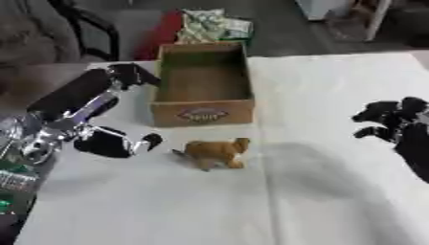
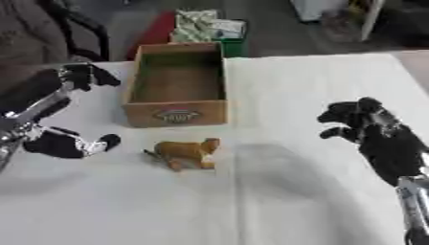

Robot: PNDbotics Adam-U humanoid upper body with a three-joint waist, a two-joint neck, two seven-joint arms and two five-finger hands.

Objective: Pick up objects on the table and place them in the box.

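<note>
Just 1 toy animal (image 1: 216, 152), 1 box (image 1: 204, 84); left hand (image 1: 113, 142), right hand (image 2: 373, 131) both open.

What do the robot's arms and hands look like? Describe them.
Left arm: a thick black sleeve-like forearm, then shiny silver metal joints near the lower edge. Left robot hand: black with silver parts. Right robot hand: black and knobbly with silver parts, on a black forearm with a silver section.
</note>
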